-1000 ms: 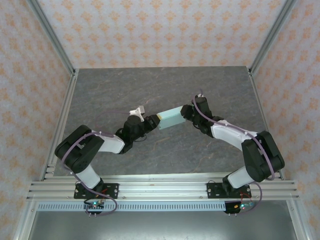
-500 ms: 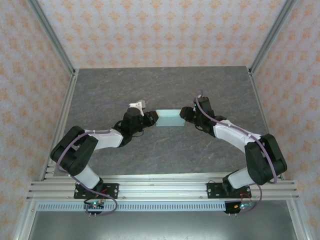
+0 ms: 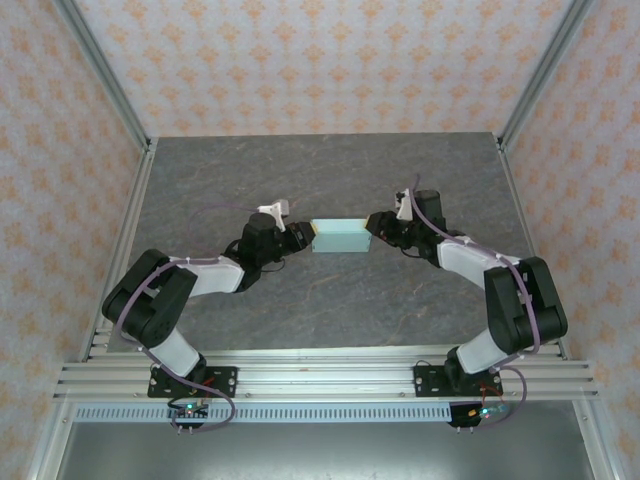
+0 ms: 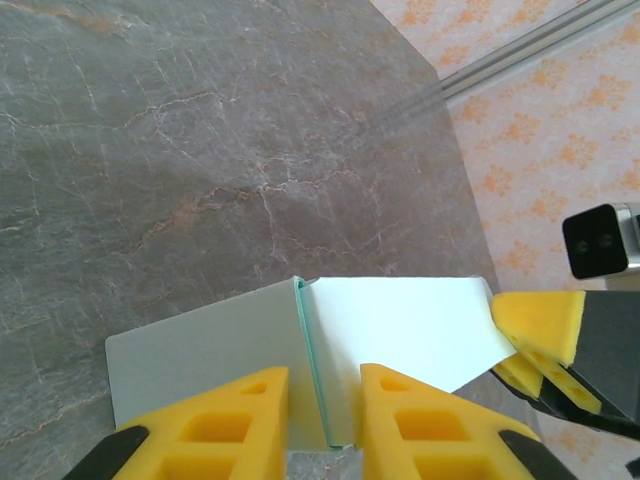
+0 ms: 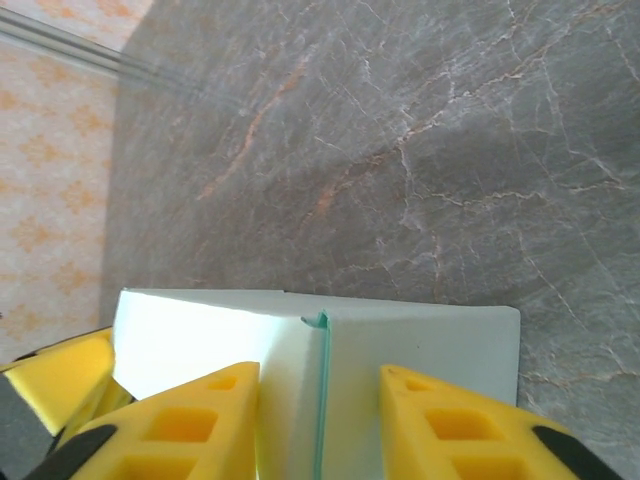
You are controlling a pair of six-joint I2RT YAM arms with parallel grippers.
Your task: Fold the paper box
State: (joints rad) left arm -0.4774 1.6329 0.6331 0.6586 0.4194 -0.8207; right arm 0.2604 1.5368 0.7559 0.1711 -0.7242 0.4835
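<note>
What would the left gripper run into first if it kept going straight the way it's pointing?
The paper box: its near end sits between the left gripper's fingers. Past the box, the right gripper looks next in line, though depth is unclear.

Bright, even overhead light, soft shadows, all views sharp.

Folded shut, the mint-green paper box lies crosswise midway up the table.
</note>
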